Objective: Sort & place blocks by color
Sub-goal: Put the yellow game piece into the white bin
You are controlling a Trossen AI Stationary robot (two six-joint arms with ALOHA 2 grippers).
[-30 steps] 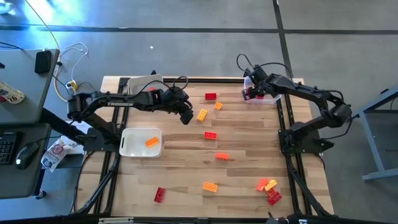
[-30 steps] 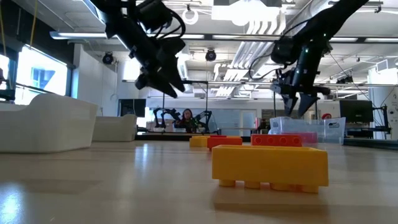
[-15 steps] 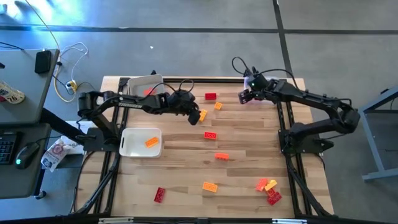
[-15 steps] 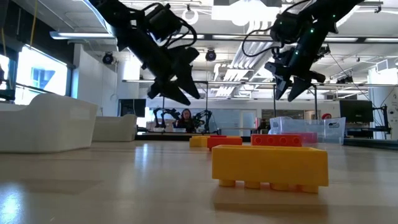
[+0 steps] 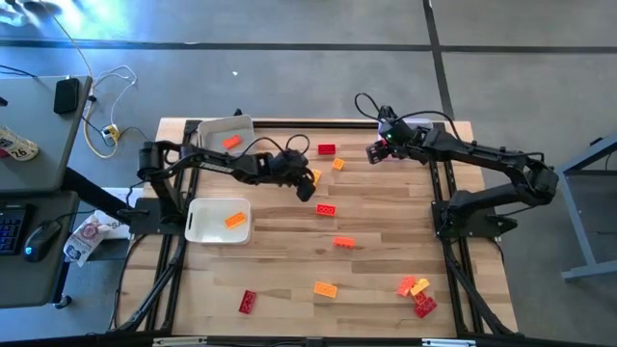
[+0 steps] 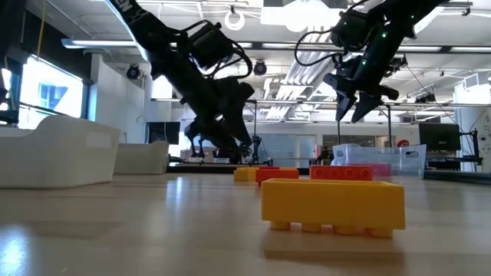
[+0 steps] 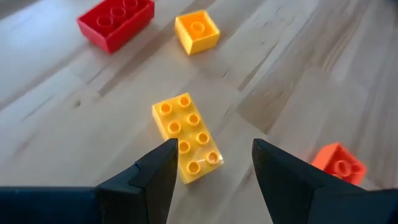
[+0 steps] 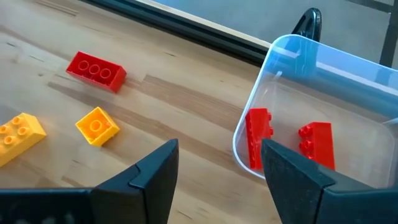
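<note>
A: Where is the next block placed relative to the left tool [image 7: 210, 163]?

B: The yellow block [image 7: 188, 137] is seen just ahead on the counter [image 7: 74, 137], between parted, empty fingers, its long axis running from 11 to 5 o'clock.

A: And the right tool [image 8: 217, 168]?

B: It is held wide and empty by the clear tray [image 8: 373, 81], well apart at 2 o'clock.

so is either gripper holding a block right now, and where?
Nothing held. Left gripper open above the yellow block; right gripper open, empty, near the clear tray.
</note>
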